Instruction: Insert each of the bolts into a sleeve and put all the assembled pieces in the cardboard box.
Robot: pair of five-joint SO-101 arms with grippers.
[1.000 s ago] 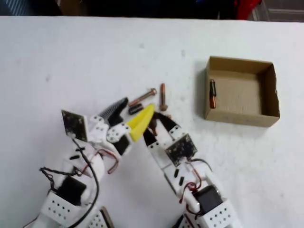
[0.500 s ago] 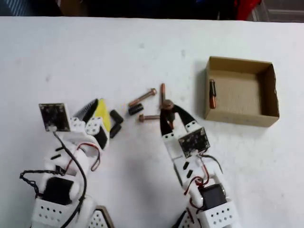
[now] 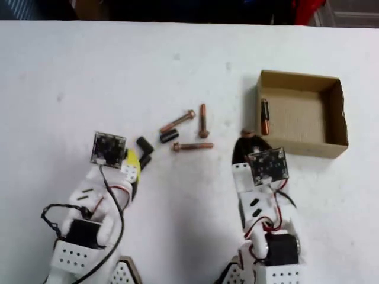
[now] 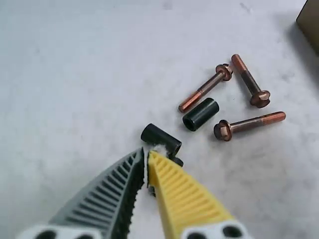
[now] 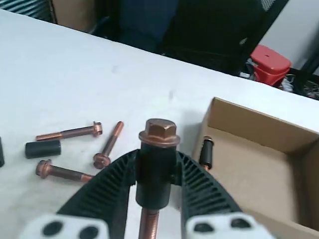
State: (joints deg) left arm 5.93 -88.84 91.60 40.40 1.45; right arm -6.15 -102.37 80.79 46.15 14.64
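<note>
My right gripper is shut on an assembled piece, a copper bolt standing upright in a black sleeve. It hangs just left of the cardboard box. Another assembled piece lies inside the box by its left wall. Three loose copper bolts and one black sleeve lie mid-table. My left gripper, with one grey and one yellow finger, is shut with its tips against a second black sleeve. A third sleeve lies partly under the yellow finger.
The white table is bare to the back and left. A dark chair and a red object stand beyond the table's far edge. The box's near wall rises just right of the held piece.
The two grippers were together at the pile and have separated. My right gripper carried the bolt-and-sleeve piece rightwards to the box. My left gripper drew back to the two sleeves on the left.
</note>
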